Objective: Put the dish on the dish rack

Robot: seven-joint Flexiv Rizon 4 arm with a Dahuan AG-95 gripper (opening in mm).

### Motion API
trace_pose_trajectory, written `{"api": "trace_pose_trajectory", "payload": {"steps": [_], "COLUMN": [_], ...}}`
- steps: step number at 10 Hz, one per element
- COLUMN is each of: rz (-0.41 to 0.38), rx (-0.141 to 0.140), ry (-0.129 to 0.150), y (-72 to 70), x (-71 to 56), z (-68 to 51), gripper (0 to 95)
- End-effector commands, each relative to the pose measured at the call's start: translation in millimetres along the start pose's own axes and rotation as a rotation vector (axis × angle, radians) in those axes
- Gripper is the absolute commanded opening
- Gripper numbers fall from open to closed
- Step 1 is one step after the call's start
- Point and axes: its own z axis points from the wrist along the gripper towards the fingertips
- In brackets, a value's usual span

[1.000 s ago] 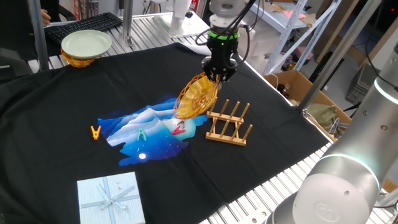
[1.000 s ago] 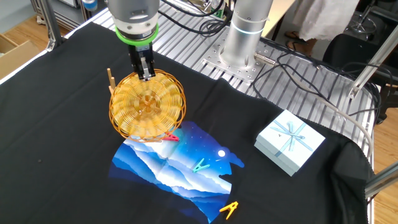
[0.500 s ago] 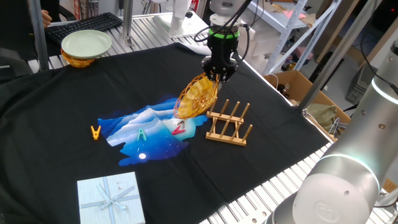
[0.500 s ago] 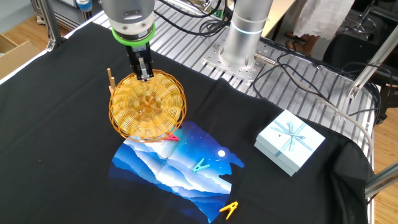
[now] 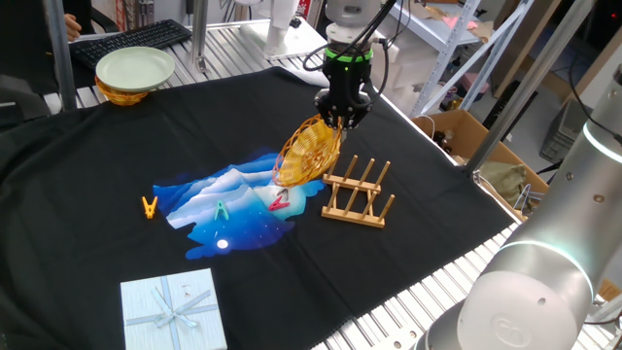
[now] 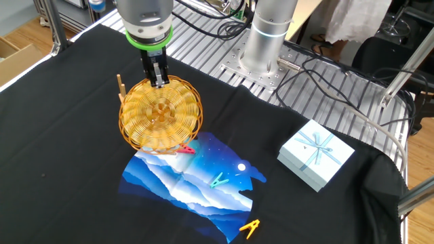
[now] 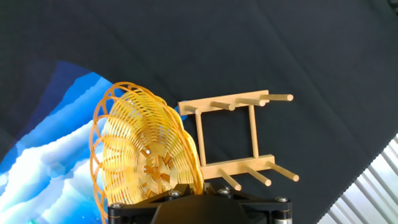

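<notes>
Upright pegs of the dish rack stand just beside the hanging dish.

A desk covered in black cloth. A blue-and-white printed sheet lies flat near the middle. Just beside the sheet stands the dish rack. A red clip and a green clip lie on the sheet; an orange clip lies just off it, opposite the rack. A pale blue gift box sits close to the sheet.

two fixed cameras high on opposite table sides, both showing the dish rack, hand view close, looking down
</notes>
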Motion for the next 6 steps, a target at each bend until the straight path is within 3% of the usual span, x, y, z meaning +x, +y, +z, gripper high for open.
{"api": "trace_pose_trajectory", "payload": {"steps": [1, 4, 6], "rz": [0.004, -0.004, -0.005], "rx": [0.001, -0.008, -0.018], "ry": [-0.001, -0.021, -0.018], "y": [-0.4, -0.4, -0.4], "x": [0.0, 0.0, 0.0], "z": [-0.5, -0.5, -0.5], "gripper": [0.0, 0.0, 0.0]}}
